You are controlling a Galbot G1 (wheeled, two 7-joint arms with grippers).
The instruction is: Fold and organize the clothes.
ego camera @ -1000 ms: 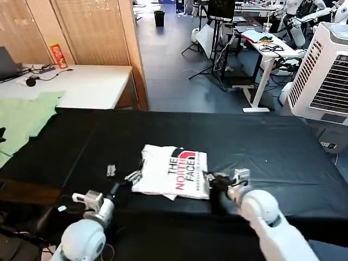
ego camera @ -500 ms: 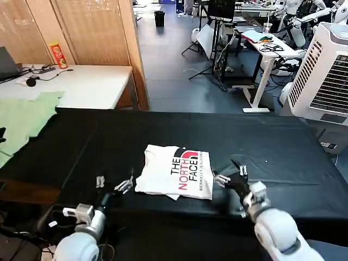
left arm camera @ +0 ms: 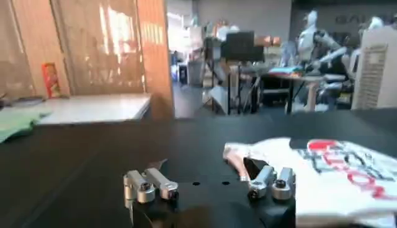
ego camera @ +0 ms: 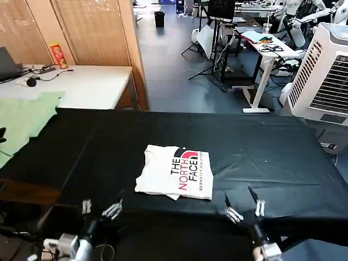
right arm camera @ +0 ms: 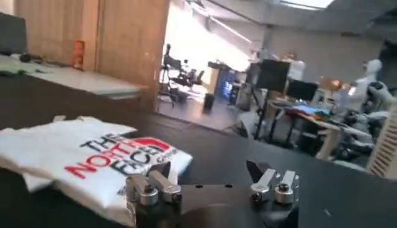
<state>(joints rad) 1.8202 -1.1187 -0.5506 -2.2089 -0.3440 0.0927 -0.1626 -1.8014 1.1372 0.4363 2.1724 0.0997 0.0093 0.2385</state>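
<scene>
The folded white T-shirt (ego camera: 174,172) lies flat on the black-covered bench (ego camera: 272,152), slightly left of centre and toward the near edge, forming a rough rectangle a little wider than deep. Its black-and-red "THE NORTH FACE" print (ego camera: 188,168) faces up on the right half, the lettering running from near to far, so the words read sideways from the robot's position. A small corner of fabric pokes out along the shirt's near edge. Bare black cloth surrounds the shirt on all sides, with broad open room to the right and at the far side. The left gripper (ego camera: 100,208) sits low at the near edge, left of the shirt, fingers spread wide and holding nothing; the right gripper (ego camera: 246,207) sits at the near edge to the shirt's right, likewise spread wide and empty. Both are apart from the shirt. A light green cloth (ego camera: 24,117) lies at the far left, beyond it a white table (ego camera: 87,84) carrying a red can (ego camera: 57,55).
</scene>
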